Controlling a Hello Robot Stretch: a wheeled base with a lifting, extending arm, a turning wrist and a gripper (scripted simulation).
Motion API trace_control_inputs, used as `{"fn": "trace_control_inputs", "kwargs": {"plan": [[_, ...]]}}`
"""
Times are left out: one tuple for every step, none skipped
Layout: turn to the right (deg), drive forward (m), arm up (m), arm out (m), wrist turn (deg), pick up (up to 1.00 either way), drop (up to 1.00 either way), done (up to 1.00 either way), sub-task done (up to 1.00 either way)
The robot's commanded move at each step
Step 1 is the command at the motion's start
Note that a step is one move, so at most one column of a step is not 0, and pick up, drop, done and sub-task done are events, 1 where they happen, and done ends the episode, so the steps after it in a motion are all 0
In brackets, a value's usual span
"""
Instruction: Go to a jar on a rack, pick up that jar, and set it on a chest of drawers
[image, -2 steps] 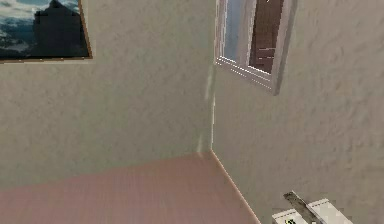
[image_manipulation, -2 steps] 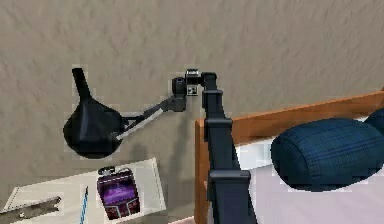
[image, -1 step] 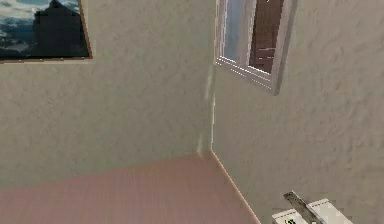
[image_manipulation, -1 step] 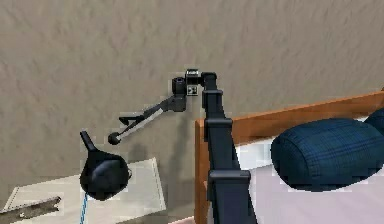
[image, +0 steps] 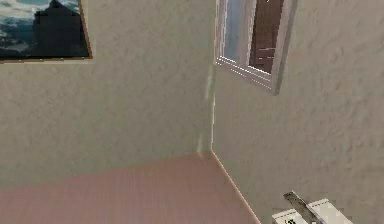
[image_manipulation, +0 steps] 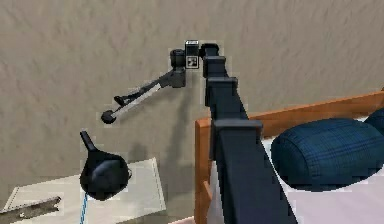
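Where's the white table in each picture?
Forward view: the white table sits in the bottom right corner.
Arm side view: the table is at the bottom left, with a black thing standing on it.
Shared landmark: the grey thing lying on the table, likely the same one.

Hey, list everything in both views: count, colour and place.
Framed picture: one, blue scene, forward view's upper left wall.
Window: one, white frame, forward view's upper right.
White surface: one, arm side view's lower left.
Round vessel: one, black, on the white surface.
Bed frame: one, brown wood, arm side view's right.
Pillows: two, dark blue, on the bed.
Arm: one, dark, rising from the bottom edge.
Gripper: one, dark, against bare wall, holding nothing.
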Motion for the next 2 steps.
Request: {"fn": "trace_control_inputs", "kwargs": {"plan": [[0.0, 0.0, 0.0, -0.08, 0.0, 0.0, 0.0, 0.0, 0.0], [0.0, 0.0, 0.0, 0.0, 0.0, 0.0, 0.0, 1.0, 0.0]]}}
